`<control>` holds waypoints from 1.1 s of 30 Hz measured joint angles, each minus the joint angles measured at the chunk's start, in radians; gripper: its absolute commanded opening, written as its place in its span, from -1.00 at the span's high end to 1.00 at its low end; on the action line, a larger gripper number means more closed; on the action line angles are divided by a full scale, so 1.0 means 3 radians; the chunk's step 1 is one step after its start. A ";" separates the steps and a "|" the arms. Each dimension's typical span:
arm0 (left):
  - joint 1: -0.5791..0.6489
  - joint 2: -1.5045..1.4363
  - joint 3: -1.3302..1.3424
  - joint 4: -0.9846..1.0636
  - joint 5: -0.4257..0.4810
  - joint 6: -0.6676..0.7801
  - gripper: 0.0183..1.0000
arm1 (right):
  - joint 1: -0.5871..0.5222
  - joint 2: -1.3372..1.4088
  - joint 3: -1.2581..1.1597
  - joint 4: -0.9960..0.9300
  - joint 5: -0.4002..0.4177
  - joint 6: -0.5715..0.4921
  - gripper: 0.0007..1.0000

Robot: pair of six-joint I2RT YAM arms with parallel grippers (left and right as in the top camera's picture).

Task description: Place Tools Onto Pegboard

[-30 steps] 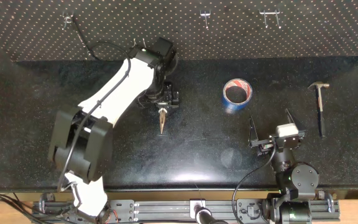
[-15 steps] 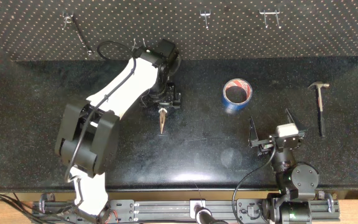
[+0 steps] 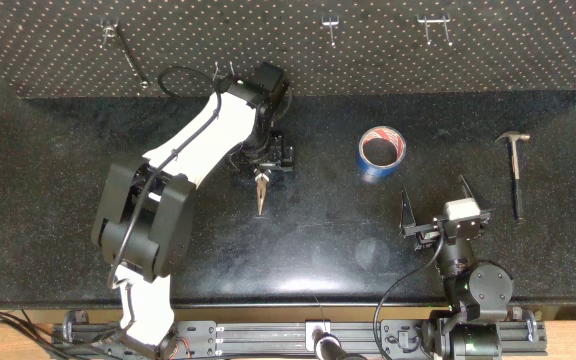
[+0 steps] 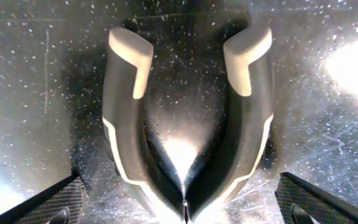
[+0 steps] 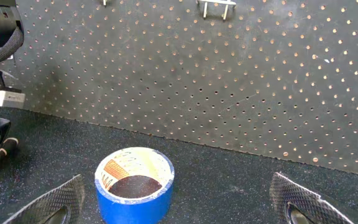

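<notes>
**Left gripper poised over the pliers**

My left gripper (image 3: 265,163) hangs right over the pliers (image 4: 118,130), close to the back edge of the worktop (image 3: 348,250) and a little left of its middle. My jaws are spread wide here, one finger out past each handle, and they have hold of nothing.

And what a look at the tool from my wrist! Two dark handles curve apart in a U. Each has a pale line along it and a pale grey cap at its end, and they close down to a shiny joint. From above, the slim nose tapers to a point aimed at the front edge. The pliers lie flat on the speckled black surface.

Over on the right, my right gripper (image 3: 435,202) sits near the front edge, jaws wide apart and empty. Ahead of it stands a blue tape roll (image 5: 134,183), and a hammer (image 3: 515,175) lies by the right edge. The pegboard (image 5: 260,93) rises along the back edge with hooks (image 5: 217,9) on it.
</notes>
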 measured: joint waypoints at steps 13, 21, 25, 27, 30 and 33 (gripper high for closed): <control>0.0000 0.0038 0.0043 0.0003 0.0024 -0.0042 -0.11 | 0.0000 0.0000 0.0000 0.0000 0.0000 0.0000 -0.95; 0.0000 0.0038 0.0043 -0.0017 0.0047 -0.0048 0.08 | 0.0000 0.0000 0.0000 0.0000 0.0000 0.0000 -0.95; 0.0000 0.0038 0.0045 -0.0022 0.0051 -0.0047 0.22 | 0.0000 0.0000 0.0000 0.0000 0.0000 0.0000 -0.95; 0.0000 0.0038 0.0043 -0.0022 0.0052 -0.0047 0.30 | 0.0000 0.0000 0.0000 0.0000 0.0000 0.0000 -0.95; 0.0000 0.0038 0.0043 -0.0024 0.0053 -0.0047 0.59 | 0.0000 0.0000 0.0000 0.0000 0.0000 0.0000 -0.95; 0.0000 0.0038 0.0045 -0.0027 0.0055 -0.0047 0.93 | 0.0000 0.0000 0.0000 0.0000 0.0000 0.0000 -0.95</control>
